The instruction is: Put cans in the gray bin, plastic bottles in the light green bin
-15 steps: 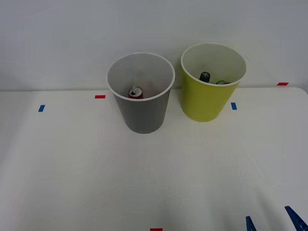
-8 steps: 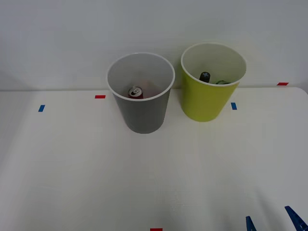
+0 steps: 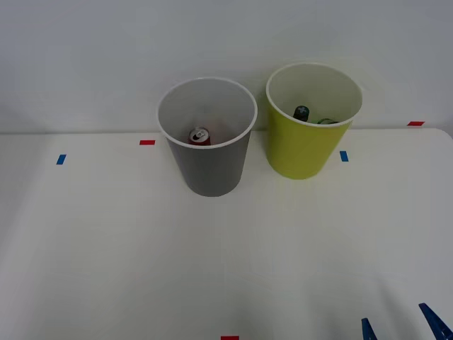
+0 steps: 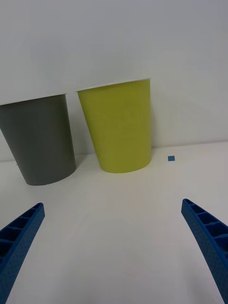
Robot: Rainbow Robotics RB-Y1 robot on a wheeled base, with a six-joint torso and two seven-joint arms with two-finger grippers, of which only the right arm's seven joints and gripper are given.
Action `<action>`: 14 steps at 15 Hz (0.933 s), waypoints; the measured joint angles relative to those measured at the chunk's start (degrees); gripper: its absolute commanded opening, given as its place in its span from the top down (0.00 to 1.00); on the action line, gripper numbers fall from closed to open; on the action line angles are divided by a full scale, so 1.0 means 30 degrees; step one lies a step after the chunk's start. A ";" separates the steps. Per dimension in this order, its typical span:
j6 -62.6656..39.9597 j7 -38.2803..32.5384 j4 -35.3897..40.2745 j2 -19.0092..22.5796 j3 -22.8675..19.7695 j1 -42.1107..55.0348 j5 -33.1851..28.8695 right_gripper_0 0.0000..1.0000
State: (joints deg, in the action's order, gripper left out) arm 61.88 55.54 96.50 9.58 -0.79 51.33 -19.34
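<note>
Near the top middle, we see a can [image 3: 199,135] in the gray bin [image 3: 209,170] and bottles [image 3: 302,112] in the green bin [image 3: 304,152]. Our gripper [image 3: 401,327] is spread wide, holding nothing; reaching forward carelessly might tip a bin.

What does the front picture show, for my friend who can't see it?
Two round bins stand side by side at the back of a white table: a gray bin with a can inside, and a light green bin with a dark-capped bottle inside. The robot's open blue gripper pokes in at the bottom right corner, holding nothing.
</note>
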 measured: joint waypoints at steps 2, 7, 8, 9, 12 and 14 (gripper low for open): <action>0.0000 0.0000 0.0000 0.0000 0.0000 0.0000 0.0001 0.00; 0.0000 0.0000 0.0000 0.0000 0.0000 0.0000 0.0002 0.00; 0.0000 0.0000 0.0000 0.0000 0.0000 0.0000 0.0002 0.00; 0.0000 0.0000 0.0000 0.0000 0.0000 0.0000 0.0002 0.00; 0.0000 0.0000 0.0000 0.0000 0.0000 0.0000 0.0002 0.00; 0.0000 0.0000 0.0001 0.0000 0.0000 0.0000 0.0002 0.00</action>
State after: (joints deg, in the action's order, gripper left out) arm 61.88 55.54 96.50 9.58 -0.79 51.33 -19.34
